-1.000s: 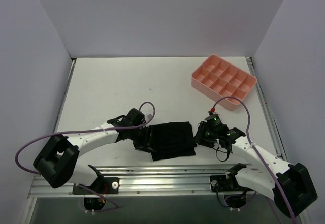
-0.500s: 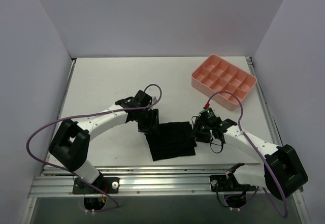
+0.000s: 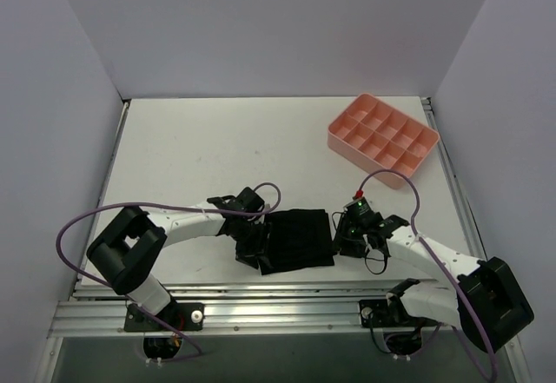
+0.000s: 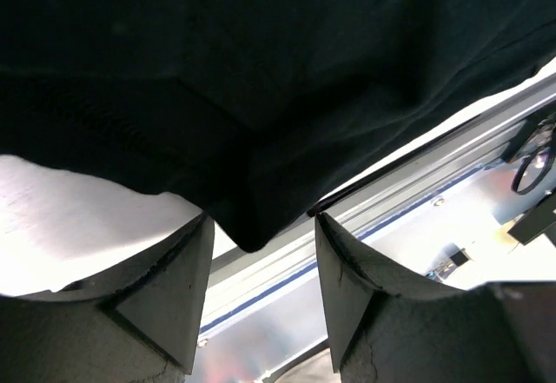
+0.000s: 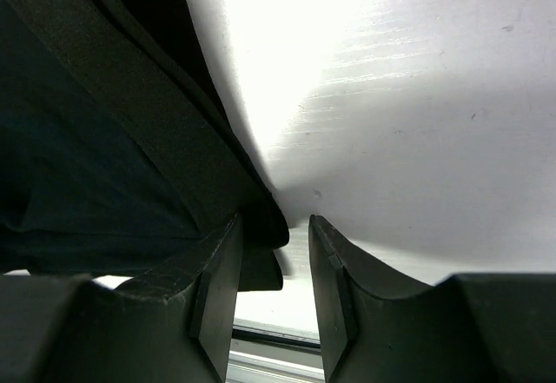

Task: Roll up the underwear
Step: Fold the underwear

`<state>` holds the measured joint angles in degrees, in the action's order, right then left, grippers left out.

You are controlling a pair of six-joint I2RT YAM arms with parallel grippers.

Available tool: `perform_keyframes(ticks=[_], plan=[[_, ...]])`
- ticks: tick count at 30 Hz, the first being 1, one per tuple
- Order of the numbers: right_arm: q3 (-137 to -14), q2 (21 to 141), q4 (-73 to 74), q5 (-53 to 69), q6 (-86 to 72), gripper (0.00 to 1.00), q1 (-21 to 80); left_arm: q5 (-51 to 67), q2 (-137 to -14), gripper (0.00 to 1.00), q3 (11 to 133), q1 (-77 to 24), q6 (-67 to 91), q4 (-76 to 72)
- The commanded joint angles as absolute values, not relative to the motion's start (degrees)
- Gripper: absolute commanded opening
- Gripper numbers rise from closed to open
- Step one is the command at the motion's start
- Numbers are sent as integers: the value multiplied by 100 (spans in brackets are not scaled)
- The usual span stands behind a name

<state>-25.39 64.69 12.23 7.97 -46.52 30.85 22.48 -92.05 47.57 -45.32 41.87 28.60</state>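
A white table fills the middle of the overhead view, its surface matte and lightly scuffed. Three plain pale walls box it in: the back wall, the left wall and the right wall, all a faint lilac-grey (no windows show in them). A bare metal rail runs along the table's near edge. Bright light falls from above, leaving a strong glare on the tabletop.

Left arm stretched low and inward, left gripper ahead of its wrist, jaws parted fairly wide, right arm bent inward, right gripper low, jaws narrowly apart, grippers pointing toward each other.
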Motion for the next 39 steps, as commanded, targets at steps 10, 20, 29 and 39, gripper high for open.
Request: perform_keyframes(ticks=[10, 20, 29, 39], plan=[[-2531, 6091, 1572, 809, -4816, 31, 3199, 2119, -9132, 59, 4921, -4597, 4324, 2820], [-2672, 5801, 2056, 712, -5255, 37, 3234, 845, -8735, 61, 6219, -4475, 3817, 4095], [-2690, 5652, 2241, 835, -5379, 32, 3331, 772, -9868, 62, 7681, -3595, 2630, 4491], [-2514, 5484, 2093, 932, -5660, 23, 3612, 1476, -10582, 61, 7823, -3349, 1872, 4386]])
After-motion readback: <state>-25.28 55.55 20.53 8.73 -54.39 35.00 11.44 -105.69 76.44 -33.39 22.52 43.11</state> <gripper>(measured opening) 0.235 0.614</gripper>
